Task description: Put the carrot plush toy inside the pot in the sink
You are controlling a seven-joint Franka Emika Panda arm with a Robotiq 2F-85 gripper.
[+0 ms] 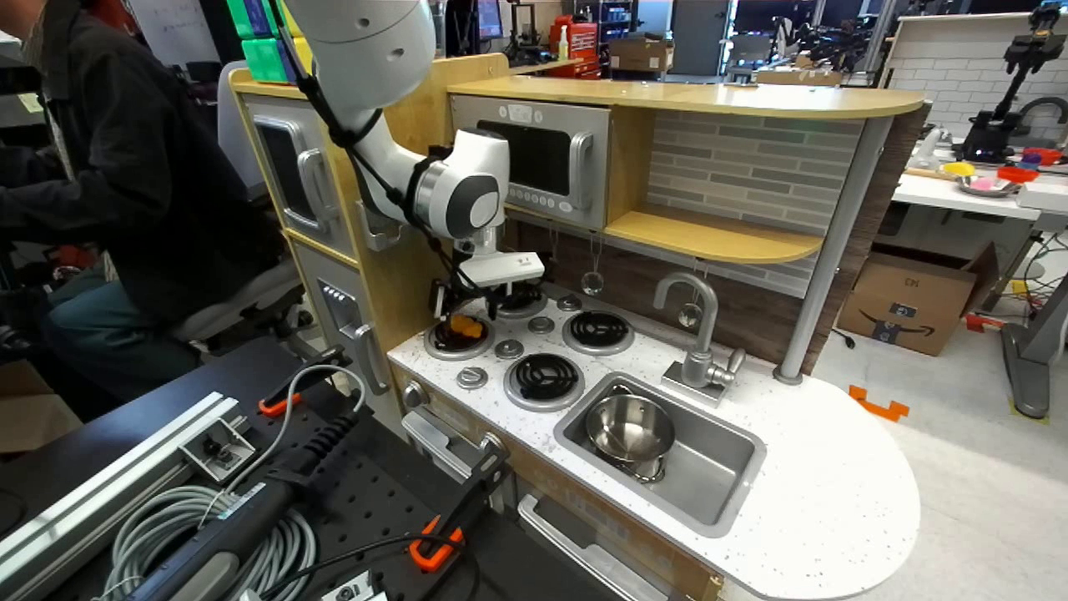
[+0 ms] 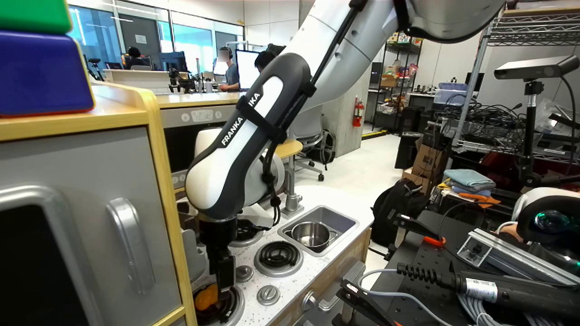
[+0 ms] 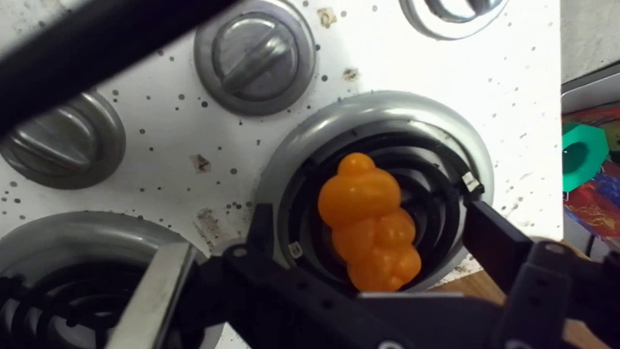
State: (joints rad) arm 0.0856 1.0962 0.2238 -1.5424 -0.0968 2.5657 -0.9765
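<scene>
The carrot plush toy, a lumpy orange thing that looks glossy, lies on a black stove burner in both exterior views [image 1: 465, 326] [image 2: 206, 297] and in the wrist view [image 3: 365, 213]. My gripper [image 3: 370, 211] is open above it, one finger on each side, with gaps between fingers and toy. In an exterior view the gripper [image 1: 465, 307] points down close over that burner. The shiny silver pot [image 1: 632, 430] sits upright inside the sink [image 1: 717, 488], toward the burner end. Pot [image 2: 311, 234] and sink [image 2: 340, 222] also show in an exterior view; neither is in the wrist view.
Grey knobs [image 1: 472, 378] and other burners [image 1: 544, 377] lie between the toy and the sink. A grey faucet [image 1: 701, 325] rises behind the sink. A tall cabinet [image 1: 400, 192] stands beside the arm, and a microwave [image 1: 534, 159] and shelf [image 1: 717, 234] hang over the counter's back.
</scene>
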